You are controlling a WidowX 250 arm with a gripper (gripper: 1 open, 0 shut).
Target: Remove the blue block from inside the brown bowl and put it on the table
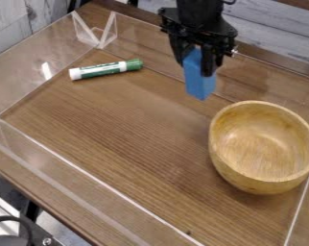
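The blue block (199, 75) hangs upright between the black fingers of my gripper (200, 58), which is shut on its upper part. Its lower end hovers just above the dark-brown table (106, 135), left of and behind the brown bowl (261, 146). The round light-brown wooden bowl sits at the right with nothing visible inside it. My gripper points nearly straight down, and the arm rises out of the top of the view.
A green-and-white marker (105, 68) lies on the table at the back left. Low clear acrylic walls (86, 32) edge the tabletop on all sides. The bowl stands close to the right wall.
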